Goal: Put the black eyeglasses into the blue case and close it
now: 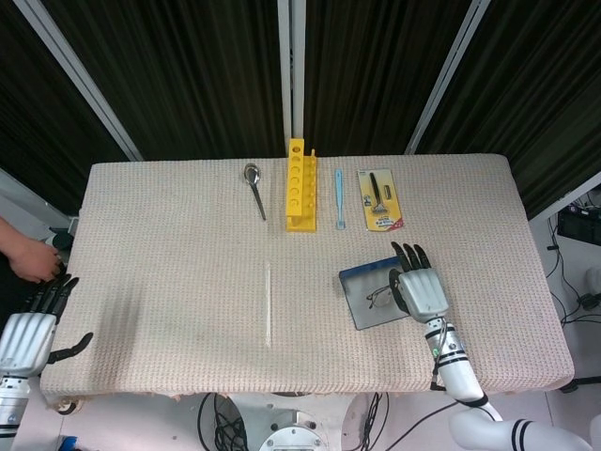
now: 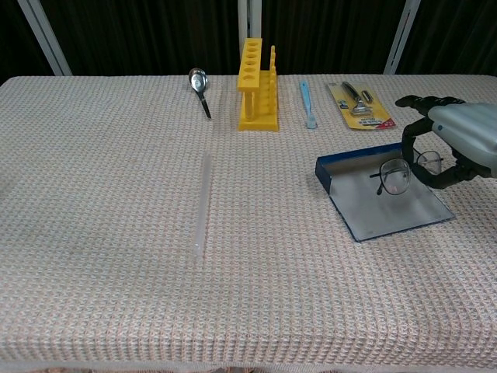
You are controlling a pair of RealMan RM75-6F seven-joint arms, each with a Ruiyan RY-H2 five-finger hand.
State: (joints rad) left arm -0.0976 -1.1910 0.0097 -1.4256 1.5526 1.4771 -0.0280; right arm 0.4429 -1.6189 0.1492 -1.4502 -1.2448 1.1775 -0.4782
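The blue case (image 1: pixel 371 293) (image 2: pixel 371 203) lies open and flat on the table's right half, grey lining up. My right hand (image 1: pixel 420 287) (image 2: pixel 454 141) hovers over the case's right part and holds the black eyeglasses (image 1: pixel 380 296) (image 2: pixel 397 174), which hang above the lining with one lens toward the case's middle. My left hand (image 1: pixel 28 331) rests open off the table's left edge, fingers spread, holding nothing; the chest view does not show it.
Along the back stand a yellow rack (image 1: pixel 300 185) (image 2: pixel 258 96), a spoon (image 1: pixel 254 187) (image 2: pixel 199 88), a light-blue tool (image 1: pixel 339 197) (image 2: pixel 308 101) and a carded razor pack (image 1: pixel 378 199) (image 2: pixel 361 103). A clear tube (image 1: pixel 268 303) (image 2: pixel 202 206) lies mid-table. A person's hand (image 1: pixel 28 260) shows at far left.
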